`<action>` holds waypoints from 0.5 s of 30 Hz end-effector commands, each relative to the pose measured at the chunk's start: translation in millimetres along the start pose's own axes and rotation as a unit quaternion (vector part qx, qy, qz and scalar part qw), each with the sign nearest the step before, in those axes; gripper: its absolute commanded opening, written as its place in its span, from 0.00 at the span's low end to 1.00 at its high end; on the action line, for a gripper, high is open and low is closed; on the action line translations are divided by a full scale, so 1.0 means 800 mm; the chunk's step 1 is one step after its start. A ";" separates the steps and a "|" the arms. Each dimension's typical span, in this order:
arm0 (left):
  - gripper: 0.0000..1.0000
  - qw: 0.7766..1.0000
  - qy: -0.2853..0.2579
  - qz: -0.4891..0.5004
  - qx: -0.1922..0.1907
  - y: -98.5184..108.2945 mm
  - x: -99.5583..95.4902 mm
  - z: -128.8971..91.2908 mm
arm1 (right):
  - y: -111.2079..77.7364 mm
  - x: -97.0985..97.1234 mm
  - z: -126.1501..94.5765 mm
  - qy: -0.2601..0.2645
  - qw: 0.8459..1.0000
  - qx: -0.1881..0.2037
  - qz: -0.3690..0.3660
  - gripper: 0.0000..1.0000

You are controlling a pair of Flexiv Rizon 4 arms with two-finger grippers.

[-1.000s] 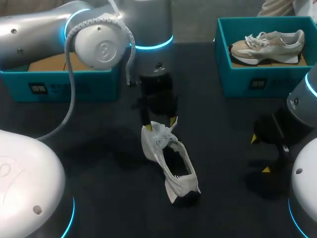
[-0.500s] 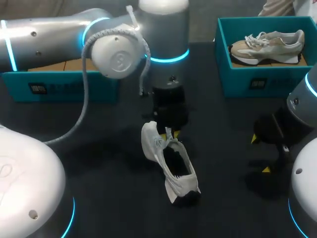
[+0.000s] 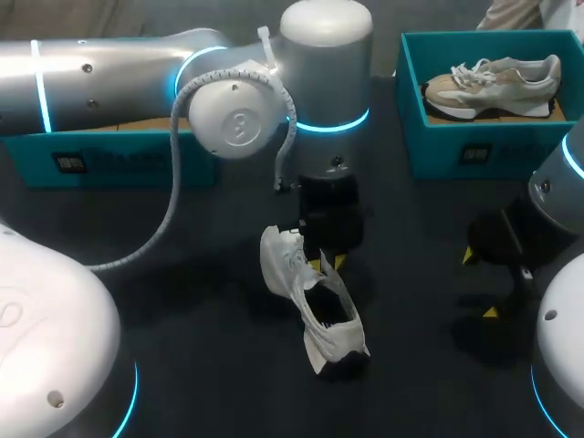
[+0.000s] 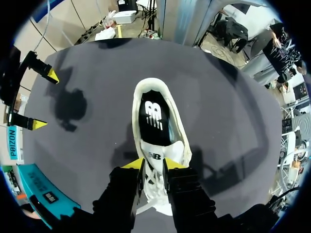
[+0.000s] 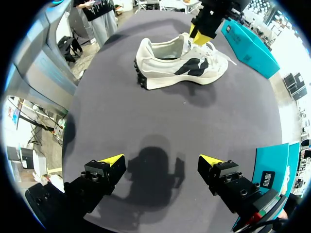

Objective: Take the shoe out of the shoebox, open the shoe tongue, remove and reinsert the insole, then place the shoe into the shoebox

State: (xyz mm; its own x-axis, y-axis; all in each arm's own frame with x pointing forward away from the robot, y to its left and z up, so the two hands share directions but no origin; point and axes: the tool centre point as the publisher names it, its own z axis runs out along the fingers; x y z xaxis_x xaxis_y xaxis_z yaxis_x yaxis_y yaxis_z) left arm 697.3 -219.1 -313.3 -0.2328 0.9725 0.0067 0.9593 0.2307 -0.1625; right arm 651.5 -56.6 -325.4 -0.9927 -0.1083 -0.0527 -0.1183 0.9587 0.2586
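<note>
the white mesh sneaker [image 3: 315, 306] stands on its sole on the black tabletop [image 3: 182, 274], out of any box and near the table's middle. in the head view its long axis runs on a diagonal, with the toe toward the far left and the heel toward the near right. seen from the left wrist, the heel points straight ahead of the left gripper [image 4: 154, 165].

a white logo is printed on the black insole [image 4: 154, 119] and a smaller dark one on the tongue [image 4: 155, 156]. the left gripper is drawn narrow, its yellow tips pressing the tongue from both sides at the laces. the right gripper [image 5: 160, 160] hovers over bare table with its fingers spread wide. it holds nothing and is well apart from the sneaker.

the teal cardboard shoebox [image 3: 456, 146] at the far right holds a beige and white sneaker [image 3: 493, 78] lying lengthwise, toe to the left. a small label on its front wall is too small to read. a second teal box [image 3: 109, 164] at the far left carries a like label.
</note>
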 end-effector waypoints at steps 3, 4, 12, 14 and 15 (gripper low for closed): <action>0.26 1.000 -0.005 -0.002 -0.002 0.001 0.012 0.008 | 0.000 0.002 0.000 -0.001 1.000 0.002 0.000 1.00; 0.27 1.000 -0.002 -0.005 -0.002 0.000 0.012 0.015 | 0.000 0.002 0.000 -0.001 1.000 0.002 0.000 1.00; 0.27 1.000 -0.007 -0.015 0.010 -0.006 0.025 0.035 | 0.000 0.002 0.000 -0.001 1.000 0.002 0.000 1.00; 0.27 1.000 -0.017 -0.015 0.003 -0.006 0.027 0.025 | 0.000 0.002 0.000 -0.001 1.000 0.002 0.000 1.00; 0.28 1.000 -0.025 -0.013 0.001 -0.007 0.028 0.016 | 0.000 0.002 0.000 -0.001 1.000 0.002 0.000 1.00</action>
State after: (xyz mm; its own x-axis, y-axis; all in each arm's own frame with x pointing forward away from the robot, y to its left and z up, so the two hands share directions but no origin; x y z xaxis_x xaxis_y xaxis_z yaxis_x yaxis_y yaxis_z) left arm 689.0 -209.3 -338.3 -0.2648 0.9642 -0.0136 0.9500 0.2585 -0.1753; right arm 651.5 -56.5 -325.4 -0.9927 -0.1083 -0.0527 -0.1183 0.9587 0.2586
